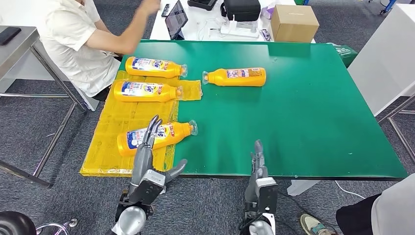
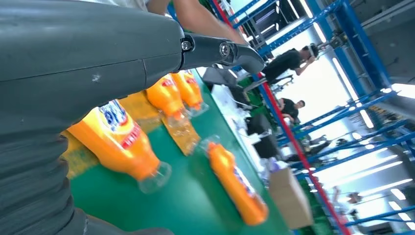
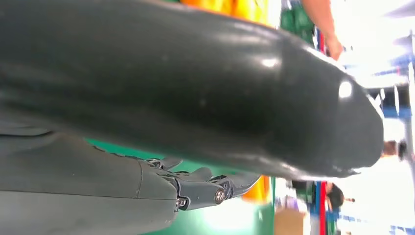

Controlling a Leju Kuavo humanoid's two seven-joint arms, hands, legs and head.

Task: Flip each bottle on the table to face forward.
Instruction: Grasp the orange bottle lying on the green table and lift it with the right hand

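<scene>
Person (image 1: pixel 80 36) in a white shirt, seated at about ten o'clock beside the green table (image 1: pixel 303 112), one arm raised. On the table's left part lies a yellow sheet (image 1: pixel 110 139) bearing three orange bottles on their sides, caps toward three o'clock: far bottle (image 1: pixel 155 67) at eleven o'clock, middle bottle (image 1: pixel 146 91) just nearer, and near bottle (image 1: pixel 155 135) at about eight o'clock, lying at a slight slant with its cap end off the sheet. A fourth bottle (image 1: pixel 236 77) lies on bare green at twelve o'clock, cap toward nine o'clock, well apart from the near one. Left hand (image 1: pixel 149 147), at seven o'clock, reaches over the near bottle with fingers extended and a little apart, thumb out to the side; the fingertips do not touch the label. Right hand (image 1: pixel 258 159), at six o'clock by the table's near edge, holds nothing, its fingers straight and close together. Cardboard box (image 1: pixel 293 23) stands on a white table beyond, at one o'clock.
</scene>
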